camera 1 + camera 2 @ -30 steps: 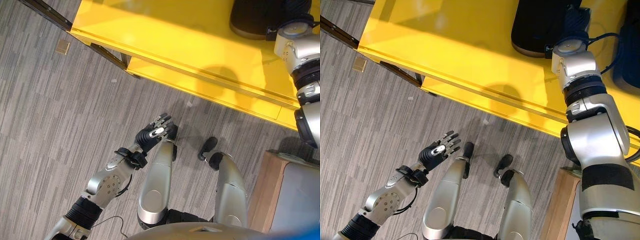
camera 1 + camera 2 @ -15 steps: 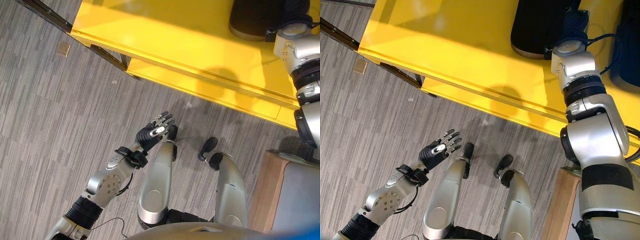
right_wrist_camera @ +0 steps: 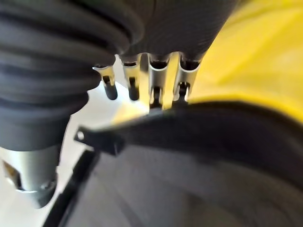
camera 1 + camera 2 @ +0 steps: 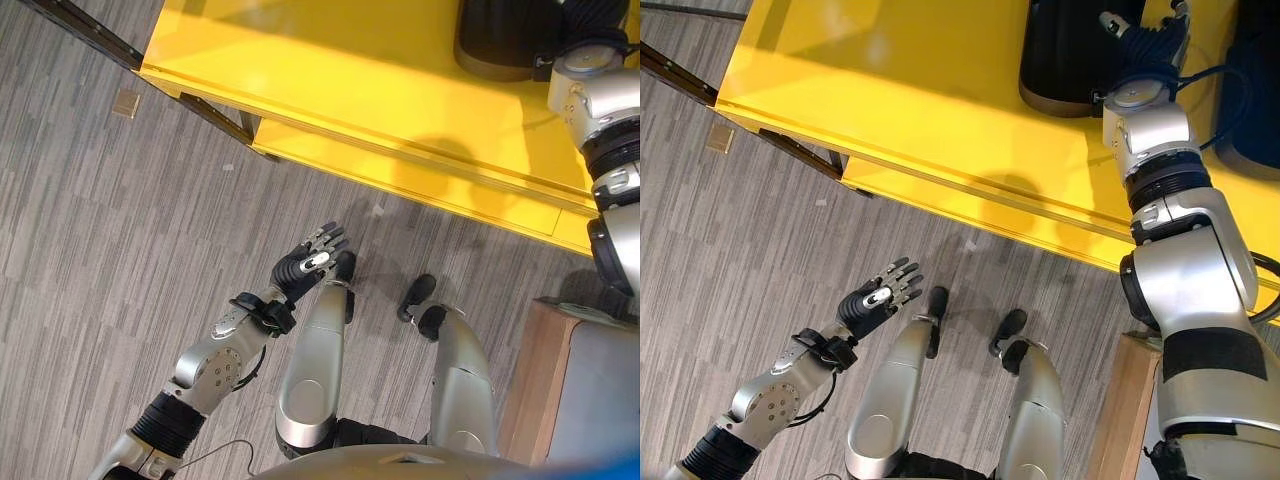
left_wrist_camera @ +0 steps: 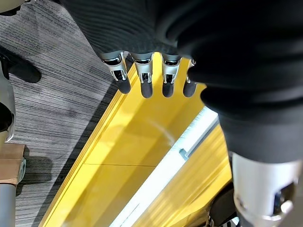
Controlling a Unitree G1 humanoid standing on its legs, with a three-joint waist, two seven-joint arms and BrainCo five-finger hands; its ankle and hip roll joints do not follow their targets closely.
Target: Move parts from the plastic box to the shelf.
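Note:
A large round black part [image 4: 1065, 60] stands on the yellow shelf [image 4: 940, 110] at the back right. My right hand [image 4: 1148, 38] is raised beside its right edge, and its straight fingers [image 3: 156, 78] reach over the part's dark rim [image 3: 199, 127] with nothing in them. My left hand [image 4: 310, 262] hovers over the grey floor in front of the shelf, palm down, its fingers [image 5: 144, 78] spread and empty. A second dark thing [image 4: 1255, 100] sits on the shelf to the right of my right arm.
A grey box [image 4: 600, 400] on a wooden stand [image 4: 525, 385] is at the lower right. The shelf's lower yellow ledge [image 4: 420, 180] juts toward me. Dark frame bars [image 4: 90, 25] run along the shelf's left end, and a small tan square [image 4: 126, 103] lies on the floor.
My right hand has opened beside the black part, so its fingers show more in the right eye view. The left hand has hardly moved.

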